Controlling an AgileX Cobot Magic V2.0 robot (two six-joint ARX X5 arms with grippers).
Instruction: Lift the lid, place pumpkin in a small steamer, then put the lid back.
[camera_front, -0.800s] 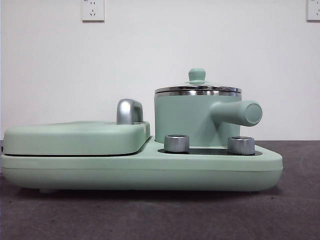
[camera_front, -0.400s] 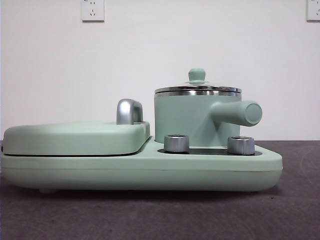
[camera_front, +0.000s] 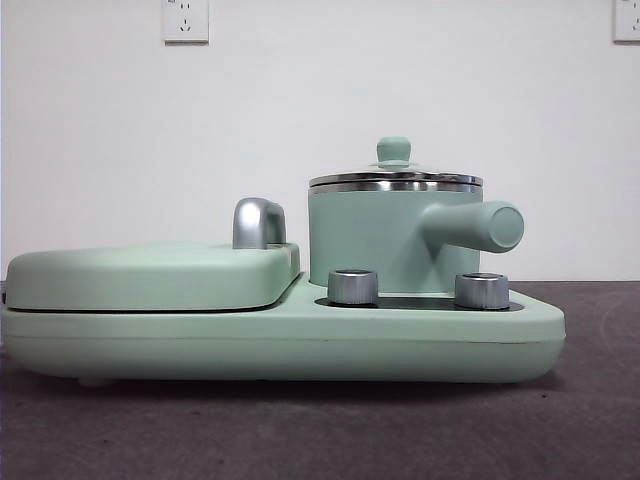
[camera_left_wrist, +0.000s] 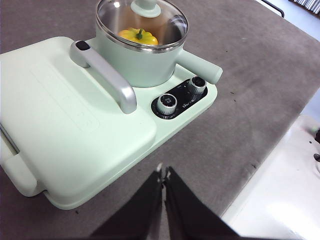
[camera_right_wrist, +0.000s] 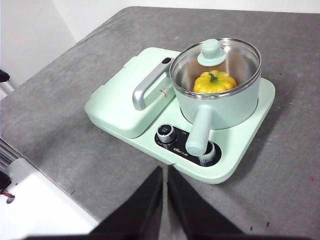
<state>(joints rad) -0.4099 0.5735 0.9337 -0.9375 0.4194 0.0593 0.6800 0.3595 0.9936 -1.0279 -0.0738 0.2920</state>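
Observation:
The small steamer (camera_front: 385, 240) stands on the mint-green base (camera_front: 300, 345), its stub handle (camera_front: 480, 226) pointing sideways. The glass lid (camera_front: 395, 178) with its mint knob sits on the pot's rim; it also shows in the right wrist view (camera_right_wrist: 216, 62) and the left wrist view (camera_left_wrist: 142, 22). The yellow pumpkin (camera_right_wrist: 214, 82) lies inside the pot under the lid, also seen through the glass in the left wrist view (camera_left_wrist: 137, 36). My left gripper (camera_left_wrist: 163, 172) is shut and empty, held back above the table. My right gripper (camera_right_wrist: 164, 172) is shut and empty, also held back from the steamer.
A flat mint-green griddle cover (camera_front: 150, 275) with a chrome handle (camera_front: 258, 222) lies on the base beside the pot. Two chrome dials (camera_front: 353, 287) sit in front of the pot. The grey table's edge (camera_left_wrist: 250, 185) shows near the left gripper.

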